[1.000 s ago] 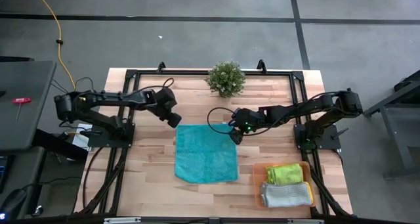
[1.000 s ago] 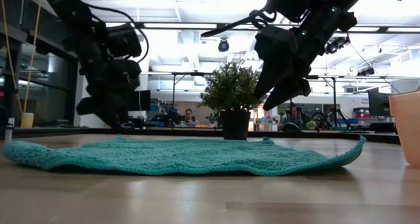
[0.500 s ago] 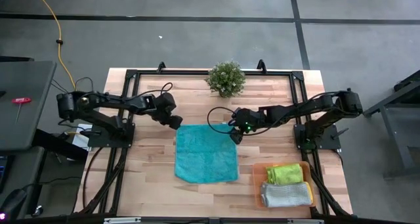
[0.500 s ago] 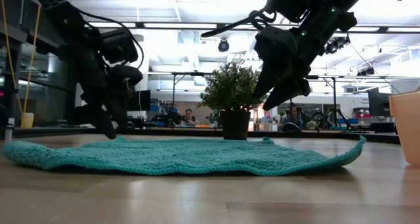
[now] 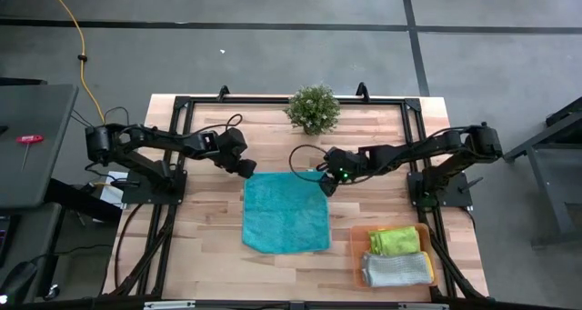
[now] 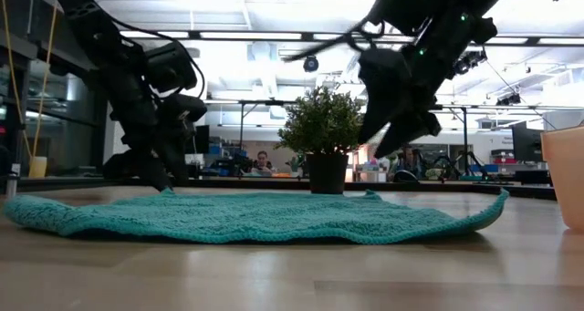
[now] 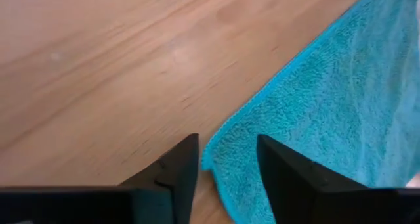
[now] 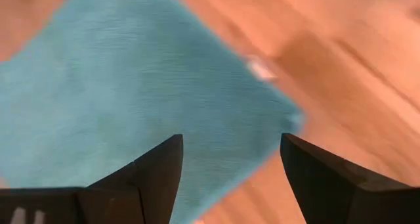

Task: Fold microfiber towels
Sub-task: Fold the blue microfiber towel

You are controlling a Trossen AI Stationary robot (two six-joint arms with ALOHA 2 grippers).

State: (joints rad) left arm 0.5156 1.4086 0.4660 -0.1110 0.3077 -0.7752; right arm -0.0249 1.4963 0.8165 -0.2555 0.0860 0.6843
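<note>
Nearest the table's front edge, toward my right, the orange tray (image 5: pixel 356 253) holds three folded towels: the light grey towel (image 5: pixel 396 270) in front, a yellow towel (image 5: pixel 428 264) showing only as a thin edge beside it, and the lime green towel (image 5: pixel 399 240) behind.

In the middle of the table (image 5: pixel 205 255) the teal towel (image 5: pixel 285 211) lies spread flat in one layer, its edges slightly rippled in the low view.

At the towel's far left corner sits my left pincer (image 5: pixel 247 170), down at the table. My left fingers (image 7: pixel 176 172) stand apart on either side of that corner's tip, not yet pressed on the cloth.

Above the far right corner hangs my right pincer (image 5: pixel 328 186), clear of the cloth in the low view. Its fingers (image 8: pixel 157 173) are spread wide with nothing between them, and the corner of the teal towel lies below.

At the table's far edge stands the potted plant (image 5: pixel 314 107), apart from the towel.
</note>
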